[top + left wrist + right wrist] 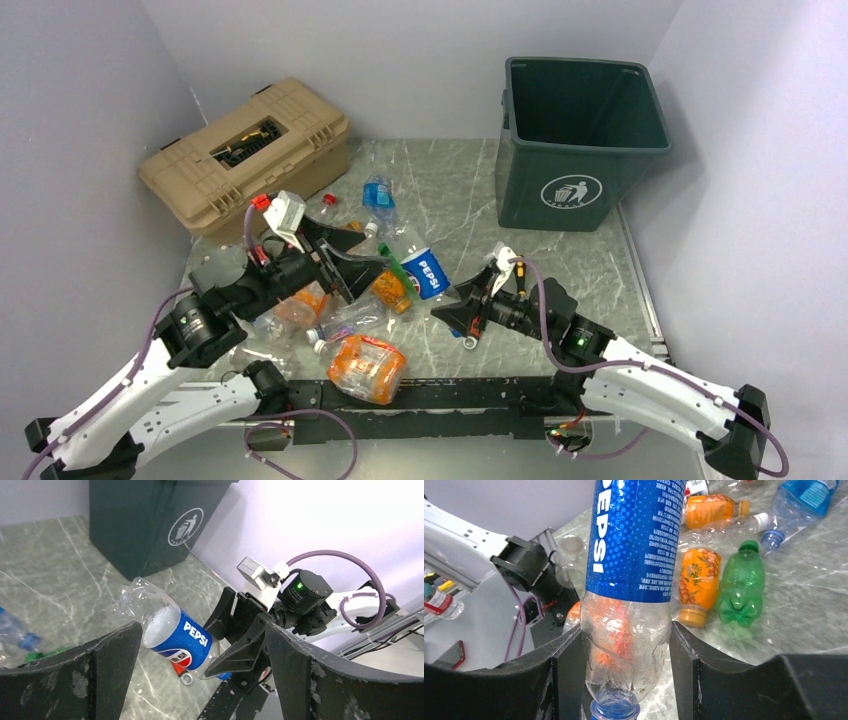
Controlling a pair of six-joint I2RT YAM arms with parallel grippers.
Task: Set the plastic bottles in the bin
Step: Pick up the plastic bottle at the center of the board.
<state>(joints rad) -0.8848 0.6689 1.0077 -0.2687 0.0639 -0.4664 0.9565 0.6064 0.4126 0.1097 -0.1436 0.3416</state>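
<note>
A: Top view first. Where do things stand?

B: The tall dark green plastic bin [583, 165] is at the far right of the grey marbled table [455, 195]. No bottle shows inside it, though its floor is hidden. The heap of crushed plastic bottles [365, 368] lies mid-left, well apart from the bin and near the tan toolbox [245, 155].

A: And the arms?

B: The right gripper [462, 300] is at the neck end of a clear Pepsi bottle with a blue label [425, 272], near table centre. The left gripper [350, 258] hangs over the heap just beside that bottle, jaws spread wide, nothing between them.

A: Left wrist view?

B: It confirms this. Both left fingers frame empty air. Beyond them the Pepsi bottle juts from the right gripper, with the bin behind it on the far side.

A: Right wrist view?

B: Both fingers press the bottle's clear shoulder just above its blue cap [614, 712]: a firm grip. Orange, green and blue-labelled bottles lie on the table behind.

A: Progress?

B: Early, I judge. One bottle is in hand but not yet carried to the bin. The rest wait on the table.
</note>
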